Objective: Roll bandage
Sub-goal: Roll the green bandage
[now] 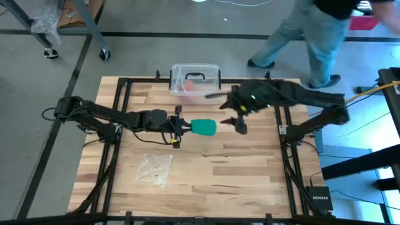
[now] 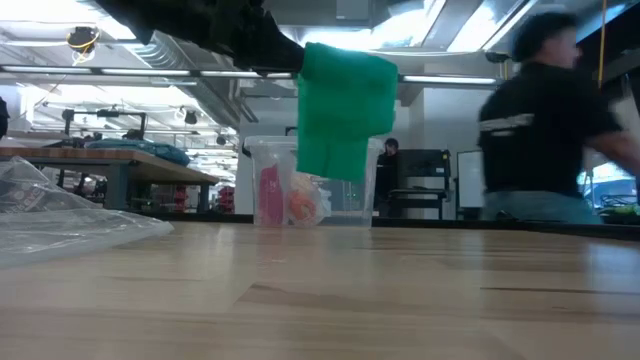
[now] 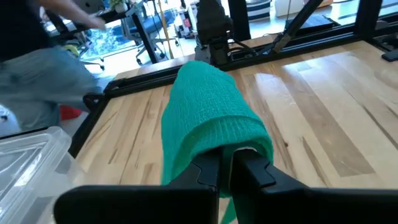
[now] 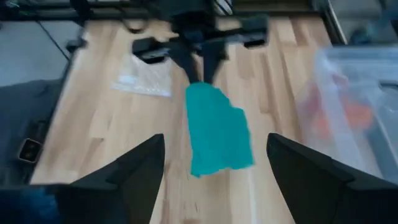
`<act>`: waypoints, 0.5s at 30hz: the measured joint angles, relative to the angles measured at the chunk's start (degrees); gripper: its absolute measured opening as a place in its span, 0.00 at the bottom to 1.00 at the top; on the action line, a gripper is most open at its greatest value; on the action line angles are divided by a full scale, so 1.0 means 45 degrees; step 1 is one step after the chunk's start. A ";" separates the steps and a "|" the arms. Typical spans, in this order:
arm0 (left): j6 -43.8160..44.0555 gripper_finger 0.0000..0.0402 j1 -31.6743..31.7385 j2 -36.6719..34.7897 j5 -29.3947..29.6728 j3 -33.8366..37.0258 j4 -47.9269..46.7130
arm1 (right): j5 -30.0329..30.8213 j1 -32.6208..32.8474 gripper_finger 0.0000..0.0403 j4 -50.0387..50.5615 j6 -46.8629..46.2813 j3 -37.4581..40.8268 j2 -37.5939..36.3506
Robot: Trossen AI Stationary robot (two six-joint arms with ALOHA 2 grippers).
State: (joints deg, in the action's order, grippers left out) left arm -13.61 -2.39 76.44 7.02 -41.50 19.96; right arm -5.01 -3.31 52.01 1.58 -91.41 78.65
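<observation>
While left fingers (image 3: 227, 171) clamp bandage (image 1: 204, 127) aloft, right fingers (image 4: 214, 171) spread, facing it.

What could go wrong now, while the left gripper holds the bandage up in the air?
1. The left gripper pinches only one end of the bandage; the rest hangs free above the table and may slip out or unroll.
2. The open right gripper is close to the bandage's free end and may knock it instead of catching it.
3. The clear box lies near the arms and may be bumped.
</observation>
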 joint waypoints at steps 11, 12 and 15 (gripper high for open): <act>0.0007 0.03 -0.0053 0.0000 -0.0003 0.0000 0.0476 | 0.0198 0.1539 0.71 -0.9428 -0.2044 1.0527 -0.3863; -0.0005 0.03 -0.0049 0.0000 -0.0007 0.0000 0.0471 | 0.0206 0.1644 0.71 -0.9756 -0.2504 1.1084 -0.3823; -0.0057 0.03 -0.0049 0.0000 -0.0007 0.0000 0.0483 | -0.0126 0.1929 0.71 -1.0970 -0.3355 1.2213 -0.3471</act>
State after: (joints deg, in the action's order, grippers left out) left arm -13.86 -2.61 76.44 6.98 -41.50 22.14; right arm -5.58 5.37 2.64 -13.52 -36.45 63.04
